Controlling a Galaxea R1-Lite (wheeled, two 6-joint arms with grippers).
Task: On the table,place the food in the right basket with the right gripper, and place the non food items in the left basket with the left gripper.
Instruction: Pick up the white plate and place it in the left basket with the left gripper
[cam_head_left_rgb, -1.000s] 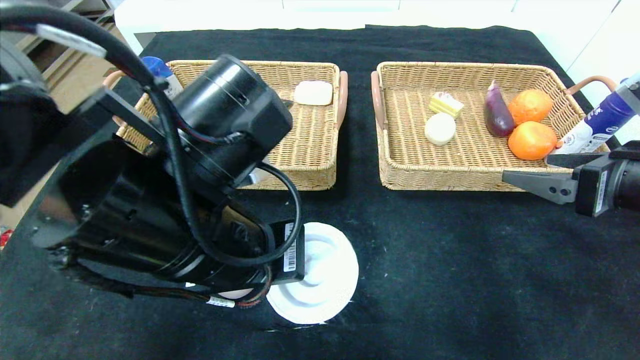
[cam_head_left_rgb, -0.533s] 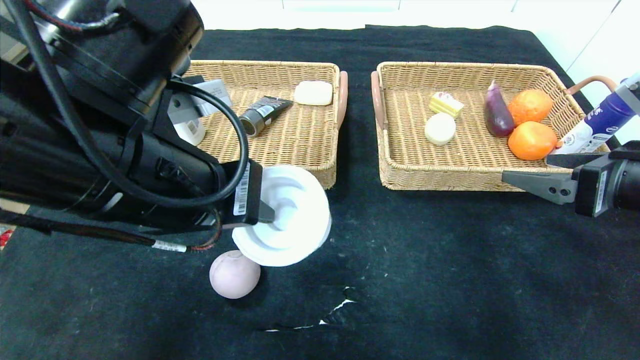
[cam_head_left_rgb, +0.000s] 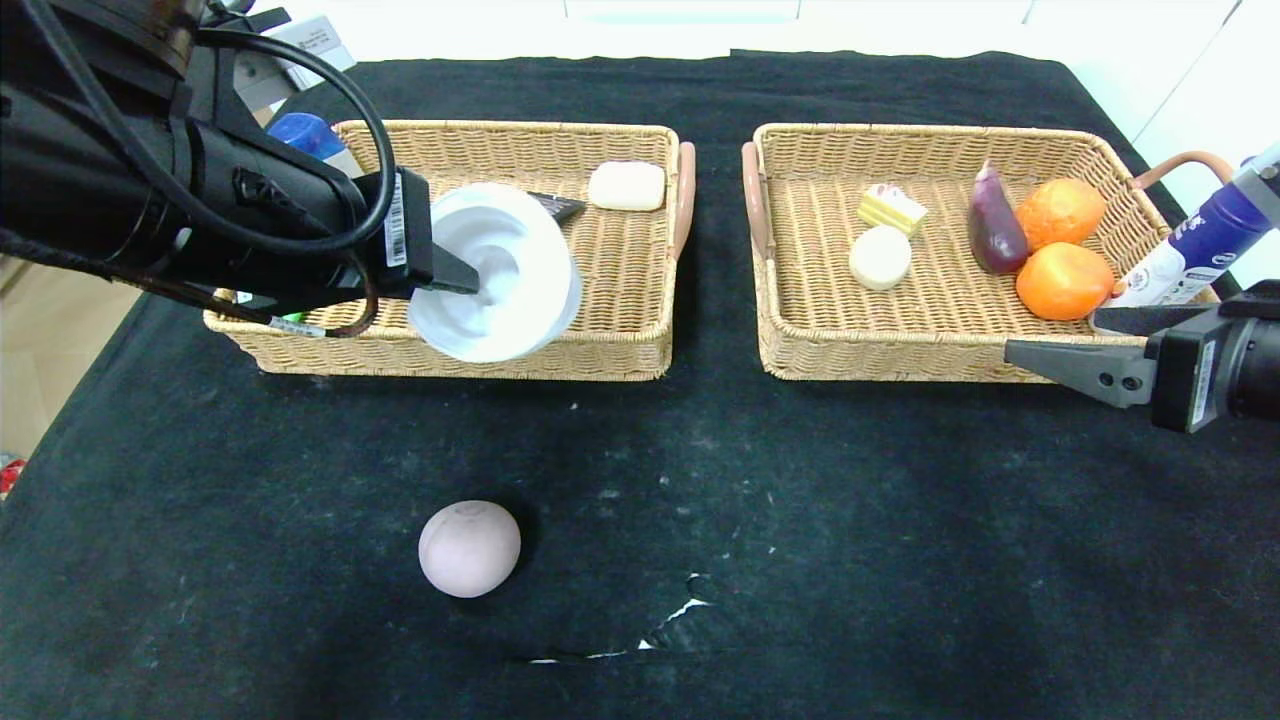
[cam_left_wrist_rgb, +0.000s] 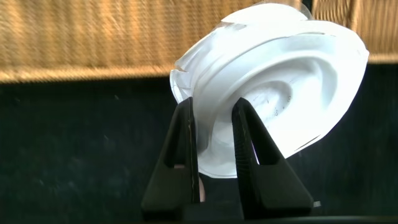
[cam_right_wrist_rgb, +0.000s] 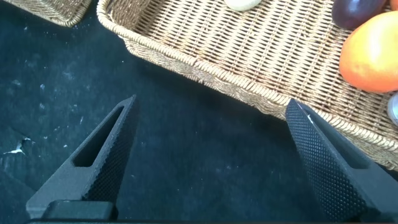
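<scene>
Left gripper (cam_head_left_rgb: 470, 278): my fingers pinch the dish (cam_head_left_rgb: 497, 272), carried up from table to left basket (cam_head_left_rgb: 620, 340).
Next: release it inside.
Right gripper (cam_head_left_rgb: 1050, 345): parked, fingers spread.

Head cam is looking forward and down over the whole bench (cam_head_left_rgb: 800, 520); left wrist cam is sitting close behind the round white dish (cam_left_wrist_rgb: 280, 93), right wrist cam is hovering near the right basket (cam_right_wrist_rgb: 249, 56); both baskets are also showing in head view

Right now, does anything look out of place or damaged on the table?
Yes: the black cloth has a small tear showing white near the front edge, beside the pinkish-mauve bun lying alone outside both baskets.
</scene>
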